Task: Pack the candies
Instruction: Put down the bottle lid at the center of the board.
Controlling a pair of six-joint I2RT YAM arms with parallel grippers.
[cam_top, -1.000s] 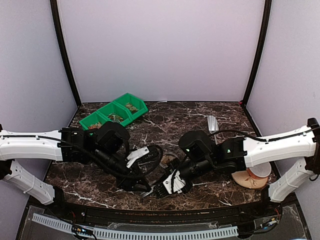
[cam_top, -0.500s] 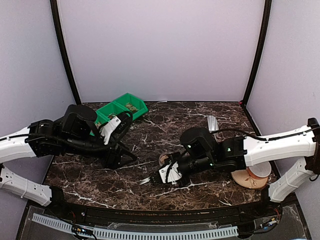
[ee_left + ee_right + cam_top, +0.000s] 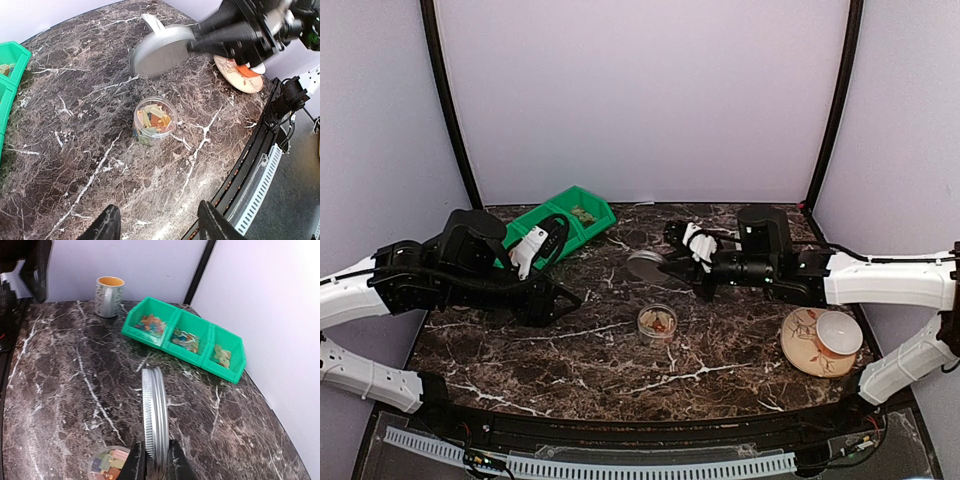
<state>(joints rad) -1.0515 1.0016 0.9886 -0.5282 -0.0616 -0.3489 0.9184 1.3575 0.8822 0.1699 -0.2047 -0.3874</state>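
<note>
– While the right gripper [image 3: 156,459] pinches the metal lid [image 3: 155,410] across its two faces, where do the candies sit?

– Fig. 1, all views: the candies [image 3: 151,119] fill a small clear jar [image 3: 657,322]. It stands upright and open-mouthed on the marble table [image 3: 740,375], between the two arms. More sweets lie in the three compartments of the green bin [image 3: 565,218], at the far left and well apart from the jar.

– Which way is the jar from the lid?

– Toward the near edge, and lower. The lid hangs above the table just beyond the jar, tilted rather than level with the mouth. Of the two arms, the right is judged the nearer.

– And the left gripper [image 3: 157,216]?

– Fingers spread, holding nothing, raised at the jar's left with bare marble between.

– Room to move?

– Open table all round the jar. The saucer [image 3: 800,350] and its cup [image 3: 840,333] lie well to the right. A mug [image 3: 109,296] stands near the bin's end (right wrist view only). Closing would likely call for levelling the lid and bringing it nearward over the mouth. A tilted descent could cock the lid or tip the jar.
</note>
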